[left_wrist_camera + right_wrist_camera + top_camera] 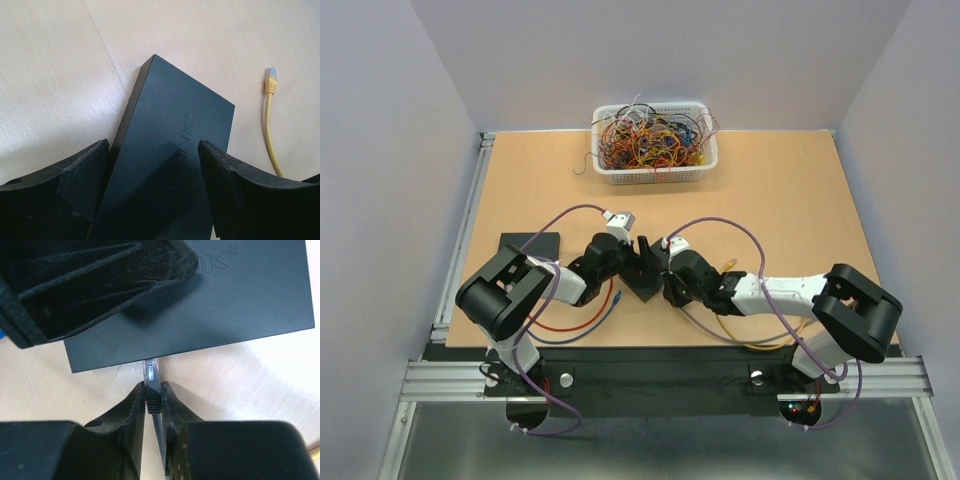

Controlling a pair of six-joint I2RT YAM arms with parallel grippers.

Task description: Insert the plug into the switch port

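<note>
The switch point(642, 278) lies flat mid-table, between the two arms. The left gripper point(152, 147) is spread wide over it, one finger point(80, 175) at the box's left edge and the other over its top; I cannot tell if they press on it. The right gripper point(152, 390) is pinched narrow on the plug point(151, 371), whose clear tip touches the switch's edge; I cannot tell if it is seated. A yellow cable point(270, 120) lies on the table point(800, 200), right of the switch. A basket point(610, 172) of wires sits at the far side.
</note>
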